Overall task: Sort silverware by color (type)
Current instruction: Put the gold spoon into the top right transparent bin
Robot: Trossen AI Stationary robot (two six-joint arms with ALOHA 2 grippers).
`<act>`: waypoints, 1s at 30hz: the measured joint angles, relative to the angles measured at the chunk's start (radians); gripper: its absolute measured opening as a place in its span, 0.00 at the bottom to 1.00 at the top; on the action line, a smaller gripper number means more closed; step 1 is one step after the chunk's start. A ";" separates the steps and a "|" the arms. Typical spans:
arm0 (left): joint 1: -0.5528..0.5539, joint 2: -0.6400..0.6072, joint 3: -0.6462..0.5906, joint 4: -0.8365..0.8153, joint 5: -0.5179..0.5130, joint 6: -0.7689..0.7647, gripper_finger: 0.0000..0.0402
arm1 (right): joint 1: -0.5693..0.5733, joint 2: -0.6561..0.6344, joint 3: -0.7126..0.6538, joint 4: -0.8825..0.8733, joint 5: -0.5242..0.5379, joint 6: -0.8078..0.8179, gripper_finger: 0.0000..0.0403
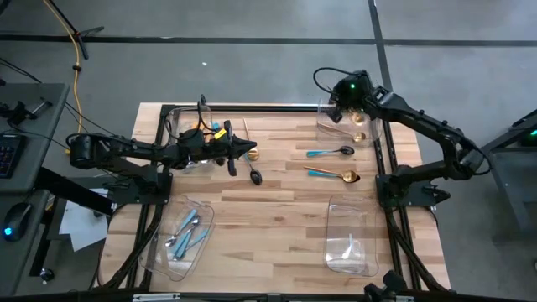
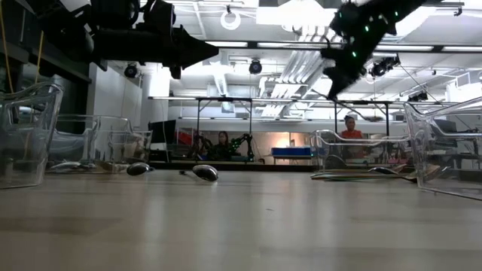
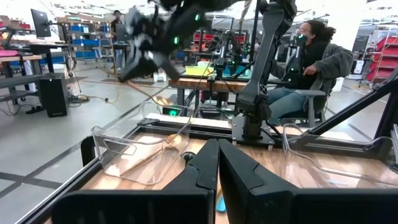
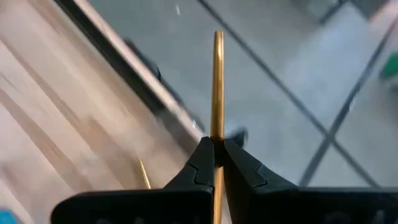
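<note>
Right pincer (image 4: 217, 152) is up over the far right corner of the bench (image 1: 277, 210), clamped tight on a gold utensil (image 4: 217, 81), the slim handle sticking straight out between its fingers. It hangs above the far right bin (image 1: 336, 126), where more gold pieces (image 1: 360, 136) show. Left pincer (image 1: 250, 151) hovers above the bench near the far left bin (image 1: 189, 126), fingers pressed together with nothing between them; in its own wrist view the two dark fingers (image 3: 199, 168) meet in a point.

On the open boards: a black spoon (image 1: 254, 174) lies just beside the left pincer's tip. Toward the right, a teal-handled black spoon (image 1: 331, 153) and, nearer the front, an all-gold spoon against another teal-handled black one (image 1: 336, 175) lie well apart from it. Front left bin (image 1: 159, 252) holds a cluster of light-blue-handled pieces (image 1: 186, 232). Front right bin (image 1: 351, 239) sits by the right arm's base. A seated person (image 3: 311, 62) shows beyond the bench.
</note>
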 joint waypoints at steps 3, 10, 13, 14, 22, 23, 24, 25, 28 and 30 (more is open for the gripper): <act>0.000 0.000 0.000 0.000 0.000 0.000 0.01 | -0.048 0.000 -0.070 -0.001 -0.001 0.000 0.00; 0.000 0.000 0.000 -0.001 0.000 0.000 0.01 | -0.100 0.000 -0.203 0.007 -0.044 0.000 0.00; 0.000 0.000 0.000 -0.001 0.000 0.000 0.01 | -0.110 0.001 -0.222 0.008 -0.043 0.000 0.00; 0.000 0.000 0.000 0.000 -0.002 0.001 0.01 | -0.110 0.003 -0.221 0.008 -0.040 0.001 0.00; 0.001 0.000 0.000 0.007 -0.011 0.002 0.01 | -0.109 0.123 -0.127 -0.115 -0.046 0.000 0.00; 0.001 0.000 0.000 0.007 -0.011 0.004 0.01 | -0.109 0.150 -0.107 -0.139 -0.047 0.001 0.00; 0.001 0.000 0.000 0.007 -0.011 0.010 0.01 | -0.112 0.175 -0.087 -0.157 -0.047 0.002 0.00; 0.001 0.000 0.000 0.007 -0.011 0.019 0.01 | -0.114 0.198 -0.066 -0.173 -0.047 0.003 0.00; 0.001 0.000 0.000 0.006 -0.011 0.027 0.01 | -0.120 0.263 -0.009 -0.218 -0.050 0.003 0.00; 0.001 0.000 0.000 0.002 -0.011 0.028 0.01 | -0.122 0.299 0.025 -0.249 -0.056 -0.001 0.00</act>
